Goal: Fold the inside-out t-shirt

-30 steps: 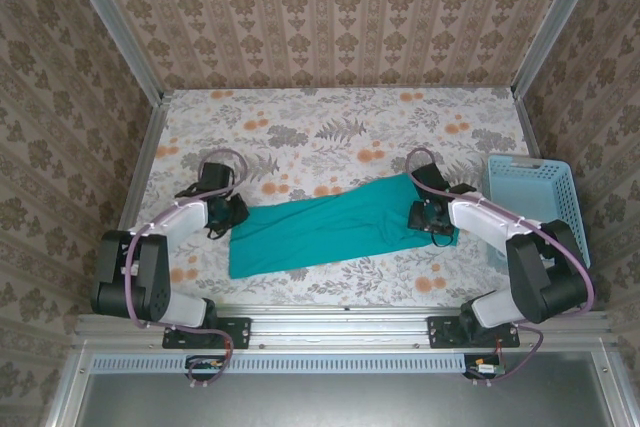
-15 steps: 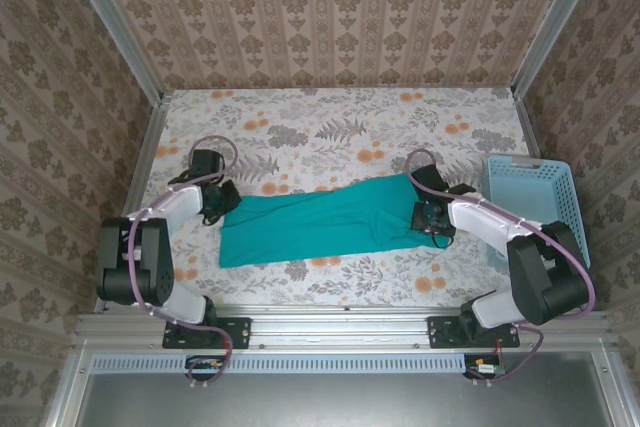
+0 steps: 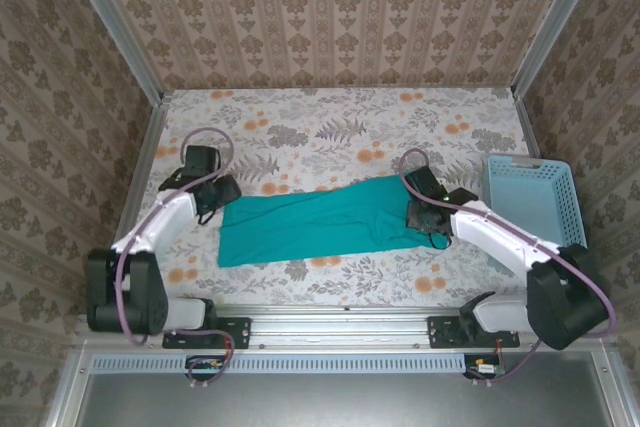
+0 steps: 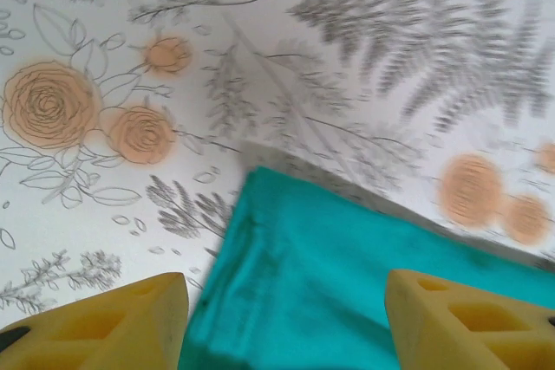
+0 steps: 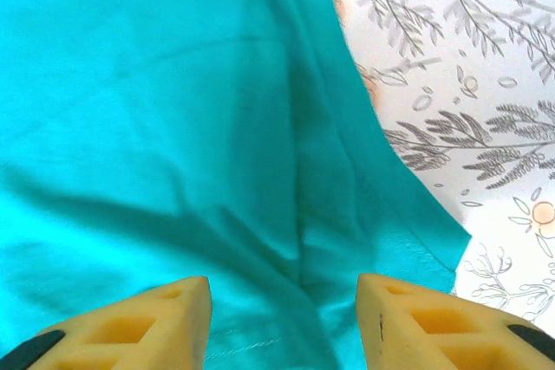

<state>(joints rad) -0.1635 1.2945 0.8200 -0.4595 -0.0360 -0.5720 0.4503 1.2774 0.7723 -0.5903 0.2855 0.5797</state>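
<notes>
The inside-out t-shirt (image 3: 320, 225) is a plain teal strip lying flat across the flowered table, slanting from near left to far right. My left gripper (image 3: 218, 197) hangs at its far-left corner. In the left wrist view the left gripper (image 4: 286, 331) is open, its yellow fingertips (image 4: 113, 327) wide apart over the shirt's corner (image 4: 303, 275) and gripping nothing. My right gripper (image 3: 425, 215) sits over the shirt's right end. Seen from the right wrist, the right gripper (image 5: 284, 322) is open above creased teal fabric (image 5: 173, 127), with nothing pinched between its pads.
A light-blue slotted basket (image 3: 535, 202) stands at the right edge, just beyond the right arm. Patterned walls close in the left, back and right sides. A metal rail (image 3: 330, 315) runs along the near edge by the arm bases.
The left gripper drew the shirt's left end outward and farther back, then opened and let go. The shirt now lies slightly farther left. The right gripper barely moved.
</notes>
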